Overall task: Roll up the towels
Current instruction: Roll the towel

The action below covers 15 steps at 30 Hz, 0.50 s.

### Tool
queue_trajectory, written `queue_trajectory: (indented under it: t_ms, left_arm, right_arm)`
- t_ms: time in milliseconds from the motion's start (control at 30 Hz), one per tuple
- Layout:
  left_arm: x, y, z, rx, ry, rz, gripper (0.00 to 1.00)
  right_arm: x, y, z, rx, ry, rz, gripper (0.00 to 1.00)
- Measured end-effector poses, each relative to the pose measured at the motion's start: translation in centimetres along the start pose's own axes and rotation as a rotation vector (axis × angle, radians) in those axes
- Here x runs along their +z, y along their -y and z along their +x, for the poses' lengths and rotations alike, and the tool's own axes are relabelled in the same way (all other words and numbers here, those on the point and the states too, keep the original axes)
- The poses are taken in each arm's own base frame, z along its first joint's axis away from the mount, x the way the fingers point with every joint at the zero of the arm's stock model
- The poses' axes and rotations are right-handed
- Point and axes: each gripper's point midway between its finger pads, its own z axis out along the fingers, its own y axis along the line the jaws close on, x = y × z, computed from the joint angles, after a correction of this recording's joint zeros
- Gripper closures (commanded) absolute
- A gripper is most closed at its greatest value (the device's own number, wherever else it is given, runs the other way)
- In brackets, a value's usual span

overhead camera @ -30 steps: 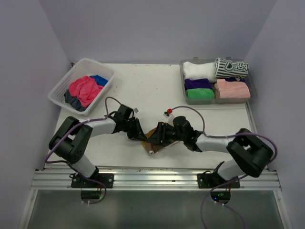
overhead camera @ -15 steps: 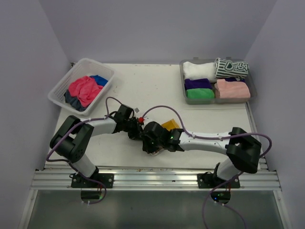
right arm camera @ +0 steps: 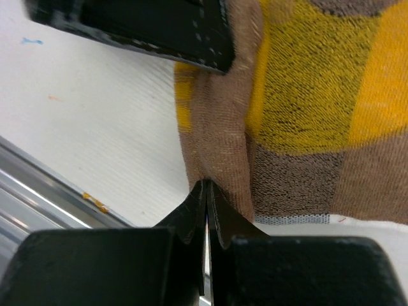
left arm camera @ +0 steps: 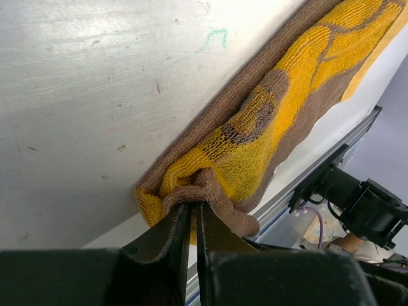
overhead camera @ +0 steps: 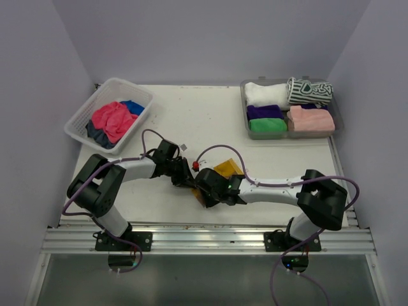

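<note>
A yellow-and-brown towel (overhead camera: 227, 168) lies crumpled on the table near the front edge, between the two arms. In the left wrist view my left gripper (left arm camera: 195, 207) is shut on a bunched brown corner of this towel (left arm camera: 287, 95). From above, the left gripper (overhead camera: 189, 180) sits at the towel's left end. My right gripper (overhead camera: 204, 194) reaches in from the right, just in front of it. Its jaws (right arm camera: 205, 185) are closed empty against the brown hem of the towel (right arm camera: 306, 95), and a left finger (right arm camera: 159, 32) crosses the top of that view.
A white lattice basket (overhead camera: 121, 81) at the back left holds loose pink (overhead camera: 111, 120) and blue (overhead camera: 132, 106) towels. A grey tray (overhead camera: 336, 111) at the back right holds rolled white, striped, purple, green and pink towels. A metal rail (overhead camera: 204, 239) runs along the front edge.
My right arm came down onto the towel and its jaws closed empty against the near hem. The towel bunched up under it. My left gripper kept its grip and place.
</note>
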Motion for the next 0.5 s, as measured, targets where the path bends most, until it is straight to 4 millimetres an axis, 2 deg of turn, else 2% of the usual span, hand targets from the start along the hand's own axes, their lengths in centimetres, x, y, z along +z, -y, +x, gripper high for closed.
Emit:
queue_trajectory:
  t_ms: [133, 267, 367, 500]
  left_arm:
    - [0.0, 0.0, 0.1, 0.001, -0.007, 0.002, 0.89]
    - [0.0, 0.0, 0.1, 0.001, -0.009, 0.004, 0.89]
    - [0.0, 0.0, 0.1, 0.002, -0.010, 0.003, 0.89]
    - [0.1, 0.1, 0.1, 0.001, -0.011, 0.002, 0.89]
  right_arm:
    - [0.6, 0.9, 1.2, 0.025, 0.004, 0.013, 1.00]
    - [0.8, 0.9, 1.3, 0.059, 0.032, -0.011, 1.00]
    - [0.2, 0.8, 1.1, 0.063, 0.047, -0.017, 1.00]
    - [-1.6, 0.6, 0.8, 0.019, 0.066, 0.011, 0.94]
